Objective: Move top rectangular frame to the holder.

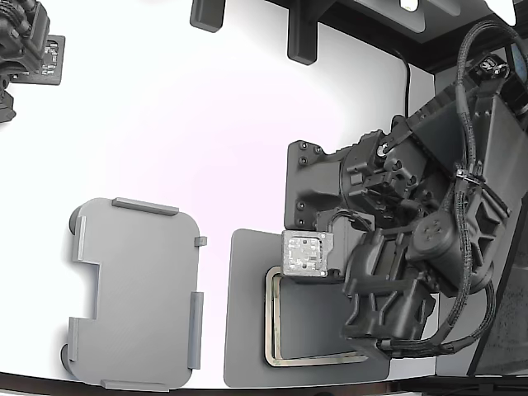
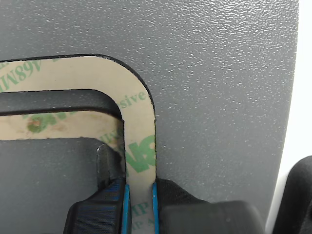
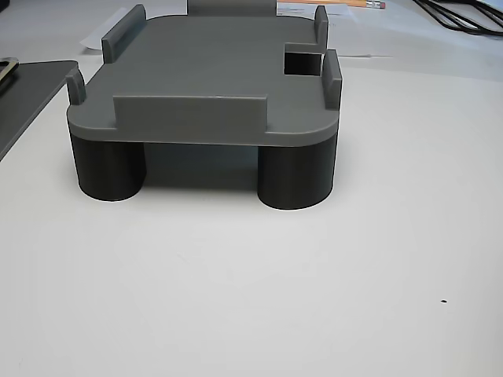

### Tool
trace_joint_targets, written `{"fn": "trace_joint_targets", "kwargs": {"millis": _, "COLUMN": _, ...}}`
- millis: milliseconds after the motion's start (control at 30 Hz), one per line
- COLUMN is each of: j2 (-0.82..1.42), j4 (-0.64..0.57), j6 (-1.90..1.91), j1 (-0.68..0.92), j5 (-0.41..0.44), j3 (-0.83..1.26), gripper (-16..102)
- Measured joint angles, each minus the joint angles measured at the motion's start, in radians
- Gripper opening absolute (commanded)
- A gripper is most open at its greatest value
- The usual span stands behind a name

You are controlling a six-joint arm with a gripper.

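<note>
The top rectangular frame (image 2: 139,122) is thin and tan with green print, and lies on or just above the dark grey mat (image 2: 219,87). In the exterior view the frame (image 1: 272,326) is at the lower middle. My gripper (image 2: 140,207) has its blue-edged pads (image 2: 126,204) against both edges of one side strip, shut on it. A smaller tan frame (image 2: 48,126) shows inside and below it. The light grey holder (image 1: 136,297) stands empty at the exterior view's left. The other view shows the holder (image 3: 204,78) on round feet.
My black arm and wrist (image 1: 404,272) cover the frame's right side in the exterior view, hiding the fingertips there. The dark mat (image 1: 243,330) lies between holder and arm. A second arm (image 1: 25,49) sits at the far top left. The table's front edge is close to the holder.
</note>
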Motion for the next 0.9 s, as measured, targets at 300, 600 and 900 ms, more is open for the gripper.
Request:
{"fn": "trace_joint_targets", "kwargs": {"millis": 300, "j2": 0.026, "j4": 0.132, "j6": 0.14, "j1": -0.044, "j5": -0.006, "j3": -0.207, "gripper": -10}}
{"fn": "trace_joint_targets", "kwargs": {"millis": 600, "j2": -0.081, "j4": 0.118, "j6": 0.548, "j1": -0.115, "j5": 0.017, "j3": -0.431, "gripper": -10}}
{"fn": "trace_joint_targets", "kwargs": {"millis": 900, "j2": -0.35, "j4": 0.236, "j6": 0.931, "j1": -0.299, "j5": 0.084, "j3": -0.716, "gripper": -10}}
